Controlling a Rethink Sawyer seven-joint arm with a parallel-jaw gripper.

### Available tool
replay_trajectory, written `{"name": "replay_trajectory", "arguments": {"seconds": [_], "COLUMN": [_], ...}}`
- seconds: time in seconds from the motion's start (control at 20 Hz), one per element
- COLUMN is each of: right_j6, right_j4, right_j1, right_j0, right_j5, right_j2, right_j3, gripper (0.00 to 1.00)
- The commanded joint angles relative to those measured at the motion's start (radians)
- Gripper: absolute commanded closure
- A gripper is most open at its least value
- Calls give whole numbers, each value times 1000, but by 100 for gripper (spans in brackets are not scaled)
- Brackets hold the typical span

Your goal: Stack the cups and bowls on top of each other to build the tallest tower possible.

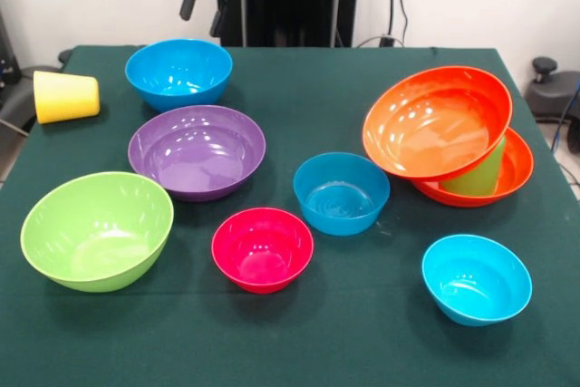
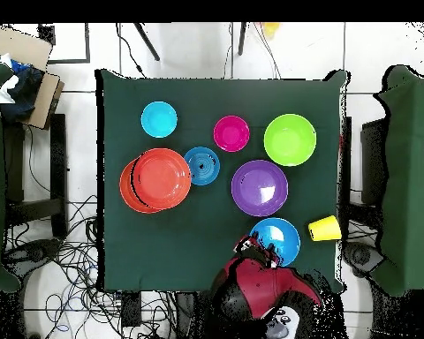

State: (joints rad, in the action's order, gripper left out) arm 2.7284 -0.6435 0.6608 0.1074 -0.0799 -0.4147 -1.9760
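**On the green table: a small tower, and many bowls to go**

At the far edge of the table the gripper (image 1: 205, 2) hangs up high, near a blue bowl (image 1: 178, 72); it holds nothing, and its fingers are spread wide.

The tower (image 1: 446, 133) is two orange bowls with a green cup (image 1: 478, 174) between them; the top orange bowl (image 1: 436, 121) tips over, so it may slip. I think the next piece should go on slowly and right in the middle; a gentle drop is best.

The yellow cup (image 1: 65, 96) lies on its side at the table edge, well apart from the tower; the purple bowl (image 1: 197, 150), lime bowl (image 1: 97, 229), pink bowl (image 1: 262, 249), second blue bowl (image 1: 341, 192) and light blue bowl (image 1: 476, 278) sit apart on the table.

The table (image 1: 362, 333) has a dark green cloth; around it are white walls, a pale tiled floor (image 2: 207, 48), wires (image 2: 61, 247) and a cardboard box (image 2: 26, 53).
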Motion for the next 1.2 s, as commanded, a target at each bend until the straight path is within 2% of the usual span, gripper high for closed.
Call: {"name": "replay_trajectory", "arguments": {"seconds": [0.05, 0.2, 0.5, 1.05, 1.2], "right_j6": [-27, -10, 29, 36, 35], "right_j4": [-25, -12, 25, 80, 92], "right_j1": [-50, -88, -213, -335, -344], "right_j0": [-38, -65, -111, -138, -145], "right_j5": [55, 34, -71, -179, -191], "right_j2": [124, 102, 49, -7, -16], "right_j3": [-6, 20, 83, 151, 151], "gripper": [0, 0, 0, 0, 0]}}
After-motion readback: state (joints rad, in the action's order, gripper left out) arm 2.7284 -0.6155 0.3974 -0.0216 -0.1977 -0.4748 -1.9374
